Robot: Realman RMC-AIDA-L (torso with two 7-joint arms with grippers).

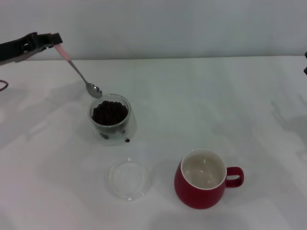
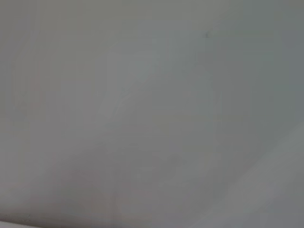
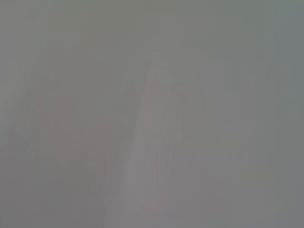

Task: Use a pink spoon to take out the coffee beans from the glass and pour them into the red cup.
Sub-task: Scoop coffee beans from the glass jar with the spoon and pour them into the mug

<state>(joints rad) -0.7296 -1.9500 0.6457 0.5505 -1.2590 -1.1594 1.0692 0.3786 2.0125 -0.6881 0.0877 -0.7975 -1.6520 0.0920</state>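
My left gripper (image 1: 53, 43) reaches in from the far left of the head view, shut on the pink handle of the pink spoon (image 1: 76, 69). The spoon slants down, and its metal bowl hangs just above the far left rim of the glass (image 1: 112, 120). Dark coffee beans (image 1: 110, 112) fill the glass, and one loose bean lies at its base. The red cup (image 1: 202, 178) stands near the front right, its cream inside showing no beans and its handle pointing right. Only a dark sliver of my right arm shows at the right edge. Both wrist views show only plain grey.
A shallow clear glass dish (image 1: 128, 179) lies on the white table (image 1: 206, 100) in front of the glass and to the left of the red cup. A pale wall closes off the back of the table.
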